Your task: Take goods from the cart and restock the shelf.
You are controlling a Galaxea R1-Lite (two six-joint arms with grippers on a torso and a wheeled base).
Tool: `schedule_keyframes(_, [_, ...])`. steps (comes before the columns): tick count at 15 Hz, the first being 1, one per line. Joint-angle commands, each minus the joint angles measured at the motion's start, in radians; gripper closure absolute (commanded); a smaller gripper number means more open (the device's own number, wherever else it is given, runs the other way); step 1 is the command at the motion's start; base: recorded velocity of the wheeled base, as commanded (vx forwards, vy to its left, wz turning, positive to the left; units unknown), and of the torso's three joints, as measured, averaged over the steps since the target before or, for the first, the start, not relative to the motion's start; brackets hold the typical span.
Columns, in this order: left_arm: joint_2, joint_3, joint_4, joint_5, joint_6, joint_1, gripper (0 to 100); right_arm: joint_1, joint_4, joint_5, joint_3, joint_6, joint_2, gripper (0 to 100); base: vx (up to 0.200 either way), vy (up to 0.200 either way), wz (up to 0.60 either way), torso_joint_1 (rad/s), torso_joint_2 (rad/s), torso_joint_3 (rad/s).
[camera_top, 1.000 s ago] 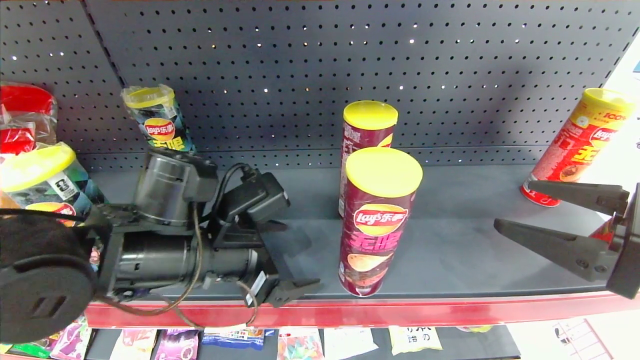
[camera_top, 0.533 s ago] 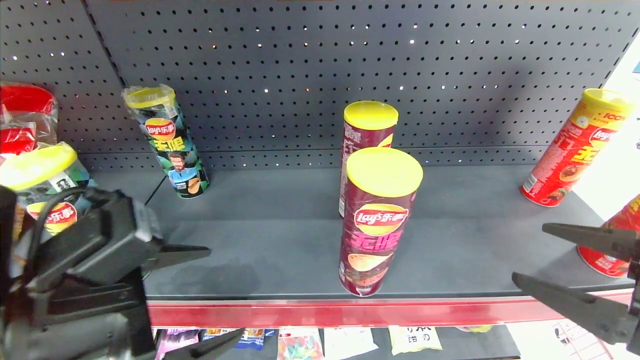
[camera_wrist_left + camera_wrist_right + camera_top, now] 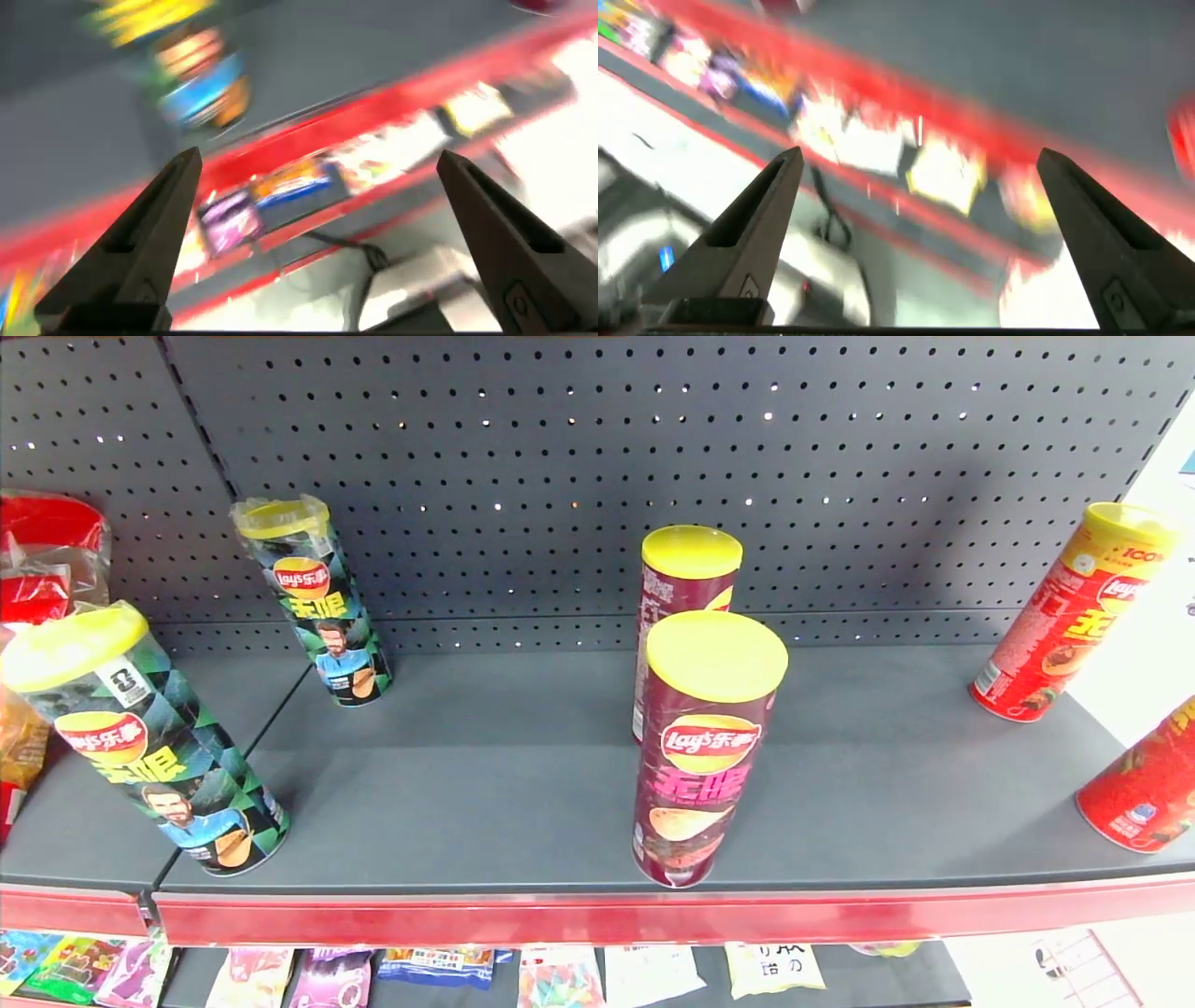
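Left wrist view: left gripper [image 3: 318, 157] open, empty, fronting red shelf edge [image 3: 392, 98]; right gripper [image 3: 920, 154] likewise. Blurred: we cannot judge which arm lies nearer cart.

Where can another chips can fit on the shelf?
The widest bare patch of shelf lies between the green cans and the purple cans. Another lies between the purple and red cans. The left end is crowded.

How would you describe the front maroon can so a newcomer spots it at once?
Find the grey shelf with the red front lip. Near its middle stand two maroon cans with yellow lids, one behind the other. The one meant is the front maroon can, close to the lip; the rear maroon can stands by the pegboard.
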Motion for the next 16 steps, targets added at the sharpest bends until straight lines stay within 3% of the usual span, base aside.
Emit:
schedule_keyframes(1, [-0.170, 0.007, 0.124, 0.021, -0.057, 0.305, 0, -0.112, 0.172, -0.042, -0.076, 0.037, -0.223, 0, 0.000, 0.000, 0.00, 0.000, 0.00, 0.000])
schedule_keyframes(4, [-0.269, 0.031, 0.292, 0.024, -0.058, 0.535, 0, -0.212, 0.185, -0.108, -0.079, 0.102, -0.241, 0, 0.000, 0.000, 0.00, 0.000, 0.00, 0.000])
schedule_keyframes(6, [-0.314, 0.086, 0.303, 0.018, -0.063, 0.695, 0, -0.301, 0.240, -0.108, -0.074, 0.111, -0.269, 0, 0.000, 0.000, 0.00, 0.000, 0.00, 0.000])
schedule_keyframes(7, [-0.377, 0.132, 0.299, -0.001, -0.061, 0.723, 0, -0.339, 0.304, -0.103, -0.066, 0.111, -0.323, 0, 0.000, 0.000, 0.00, 0.000, 0.00, 0.000])
schedule_keyframes(8, [-0.437, 0.163, 0.292, -0.036, -0.057, 0.716, 0, -0.350, 0.346, -0.103, -0.053, 0.109, -0.369, 0, 0.000, 0.000, 0.00, 0.000, 0.00, 0.000])
schedule_keyframes(9, [-0.484, 0.209, 0.237, -0.150, -0.040, 0.706, 0, -0.353, 0.381, -0.108, -0.031, 0.113, -0.409, 0, 0.000, 0.000, 0.00, 0.000, 0.00, 0.000])
schedule_keyframes(10, [-0.481, 0.232, 0.133, -0.240, -0.035, 0.709, 0, -0.367, 0.376, -0.098, -0.022, 0.111, -0.418, 0, 0.000, 0.000, 0.00, 0.000, 0.00, 0.000])
schedule_keyframes(11, [-0.480, 0.261, 0.038, -0.292, -0.035, 0.707, 0, -0.375, 0.369, -0.088, -0.011, 0.105, -0.430, 0, 0.000, 0.000, 0.00, 0.000, 0.00, 0.000])
schedule_keyframes(12, [-0.483, 0.350, -0.106, -0.302, -0.028, 0.709, 0, -0.398, 0.347, -0.049, 0.027, 0.043, -0.484, 0, 0.000, 0.000, 0.00, 0.000, 0.00, 0.000])
schedule_keyframes(13, [-0.519, 0.405, -0.148, -0.229, -0.012, 0.729, 0, -0.399, 0.327, -0.049, 0.030, -0.007, -0.482, 0, 0.000, 0.000, 0.00, 0.000, 0.00, 0.000])
schedule_keyframes(14, [-0.553, 0.459, -0.163, -0.105, 0.006, 0.753, 0, -0.399, 0.278, -0.048, 0.036, -0.033, -0.482, 0, 0.000, 0.000, 0.00, 0.000, 0.00, 0.000])
schedule_keyframes(15, [-0.553, 0.487, -0.218, 0.021, 0.000, 0.753, 0, -0.399, 0.182, -0.048, 0.075, -0.047, -0.482, 0, 0.000, 0.000, 0.00, 0.000, 0.00, 0.000])
schedule_keyframes(16, [-0.553, 0.500, -0.263, 0.056, -0.011, 0.753, 0, -0.399, 0.068, -0.051, 0.133, -0.045, -0.482, 0, 0.000, 0.000, 0.00, 0.000, 0.00, 0.000])
